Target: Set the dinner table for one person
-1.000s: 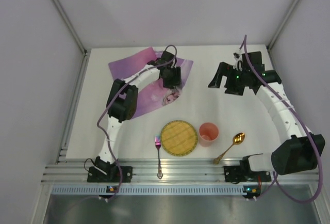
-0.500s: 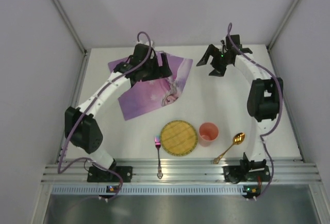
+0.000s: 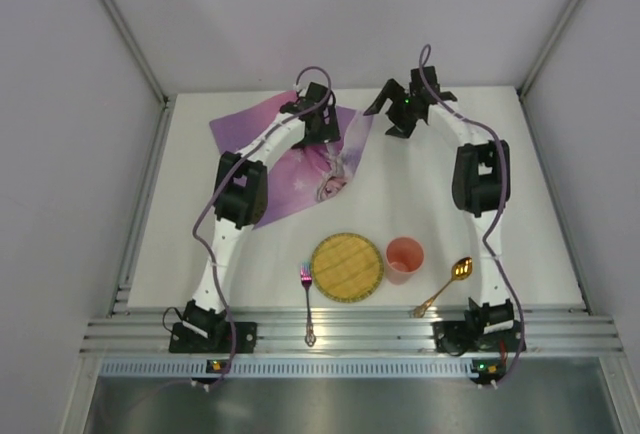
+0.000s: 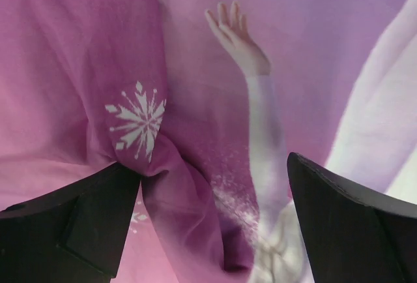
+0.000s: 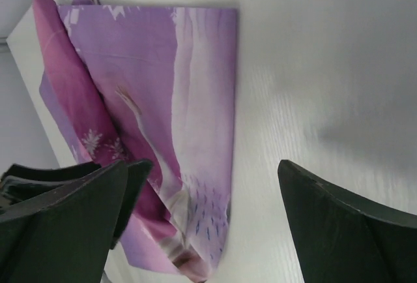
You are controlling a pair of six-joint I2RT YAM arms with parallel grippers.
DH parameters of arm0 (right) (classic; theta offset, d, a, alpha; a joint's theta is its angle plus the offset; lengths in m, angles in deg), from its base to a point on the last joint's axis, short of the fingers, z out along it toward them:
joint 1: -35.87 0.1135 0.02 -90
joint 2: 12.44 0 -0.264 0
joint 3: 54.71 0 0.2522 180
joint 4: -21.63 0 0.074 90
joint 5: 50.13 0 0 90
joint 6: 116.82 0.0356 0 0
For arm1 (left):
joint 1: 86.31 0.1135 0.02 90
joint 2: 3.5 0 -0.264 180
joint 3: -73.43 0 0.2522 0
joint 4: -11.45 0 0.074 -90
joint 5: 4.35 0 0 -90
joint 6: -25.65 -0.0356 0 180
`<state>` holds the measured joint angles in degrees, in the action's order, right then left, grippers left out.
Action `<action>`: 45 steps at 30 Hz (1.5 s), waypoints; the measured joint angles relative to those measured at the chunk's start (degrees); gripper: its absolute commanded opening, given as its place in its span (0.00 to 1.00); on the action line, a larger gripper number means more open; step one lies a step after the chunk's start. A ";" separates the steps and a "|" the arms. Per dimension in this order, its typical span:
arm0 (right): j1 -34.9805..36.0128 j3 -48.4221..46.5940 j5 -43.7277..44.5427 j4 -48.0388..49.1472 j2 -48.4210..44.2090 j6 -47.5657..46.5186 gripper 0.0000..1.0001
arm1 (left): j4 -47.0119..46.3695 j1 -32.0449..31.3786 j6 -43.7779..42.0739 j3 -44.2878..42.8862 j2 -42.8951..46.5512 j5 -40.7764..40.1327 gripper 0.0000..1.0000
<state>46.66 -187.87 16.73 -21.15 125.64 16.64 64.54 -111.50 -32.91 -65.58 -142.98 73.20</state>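
At the far end of the large white matte dinner table (image 3: 450, 189), we have both arms reaching over the purple printed cloth placemat with snowflakes (image 3: 300, 169). It lies askew and rumpled, well apart from the setting at the near edge. We judge that is why they are there: the cloth needs flattening and bringing toward the round yellow woven plate (image 3: 347, 266). The pink cup (image 3: 405, 256) stands just beside the plate, with the pink-headed fork (image 3: 308, 306) to its left and the gold spoon (image 3: 446, 285) to its right.

Our left gripper (image 4: 208, 231) is spread wide, low over the cloth, and pinches nothing. Our right gripper (image 5: 202, 224) is likewise spread wide and empty, over the placemat's edge and bare table.

The top view gives the whole layout and shows our right gripper's open jaws. Both wrist views show the raised fold beside one finger. Both also show the pink strip folded over along the cloth's side.
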 measured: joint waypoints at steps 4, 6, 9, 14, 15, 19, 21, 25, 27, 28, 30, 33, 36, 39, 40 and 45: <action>1.51 -3.87 3.04 1.31 2.56 1.07 1.00 | 1.42 0.26 -0.35 -4.83 -4.48 0.87 0.86; 2.34 -5.73 4.31 1.46 4.59 1.55 1.00 | 1.44 0.44 -1.20 -5.44 -4.79 3.32 0.74; 3.23 -8.41 4.59 2.40 7.61 2.80 1.00 | 1.16 0.87 -3.39 -5.75 -5.33 6.84 0.63; 3.54 -11.08 5.53 2.89 9.42 3.72 1.00 | -4.52 0.96 -7.78 2.10 -1.64 11.87 0.53; 3.63 -11.21 5.60 2.93 9.51 3.72 1.00 | -5.40 0.83 -8.52 3.67 -0.85 12.55 0.52; 3.63 -11.76 5.77 3.19 9.92 3.72 0.89 | -8.26 0.26 -12.70 9.73 2.38 15.45 0.44; 3.61 -12.94 5.99 3.17 10.88 3.87 0.63 | -9.16 0.09 -14.12 12.11 3.69 16.85 0.39; 3.37 -14.91 5.97 4.09 13.75 4.59 0.10 | -9.70 0.11 -15.28 14.40 4.98 19.15 0.37; 3.13 -14.86 4.85 4.50 14.88 5.38 0.00 | -9.68 0.22 -15.28 14.69 5.20 19.54 0.60; 2.95 -14.86 4.28 4.94 15.08 5.90 0.00 | -9.60 0.35 -15.13 14.84 5.44 20.04 0.71; 2.75 -14.45 3.93 5.46 15.08 6.27 0.00 | -8.31 0.50 -14.43 14.95 6.25 20.28 0.97; 2.36 -12.79 2.91 7.63 14.73 6.93 0.00 | -5.57 0.85 -12.85 16.35 8.24 18.60 0.98; 2.01 -8.79 2.34 10.51 12.98 7.32 0.00 | -2.73 2.51 -10.67 20.11 12.52 14.91 0.98; 1.42 -2.60 2.23 11.85 9.42 7.32 0.00 | -1.92 6.05 -7.89 27.12 19.82 11.50 0.98; 1.09 -0.44 2.25 11.93 8.07 7.32 0.00 | -1.77 7.61 -7.17 29.83 22.58 10.56 0.98; -2.03 12.22 3.50 12.61 0.00 6.49 0.00 | -3.74 14.95 -4.66 41.57 29.83 6.40 0.96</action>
<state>44.62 -175.65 20.23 -8.54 125.64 23.13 60.80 -96.55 -37.57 -24.01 -113.14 79.60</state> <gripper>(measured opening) 0.011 0.973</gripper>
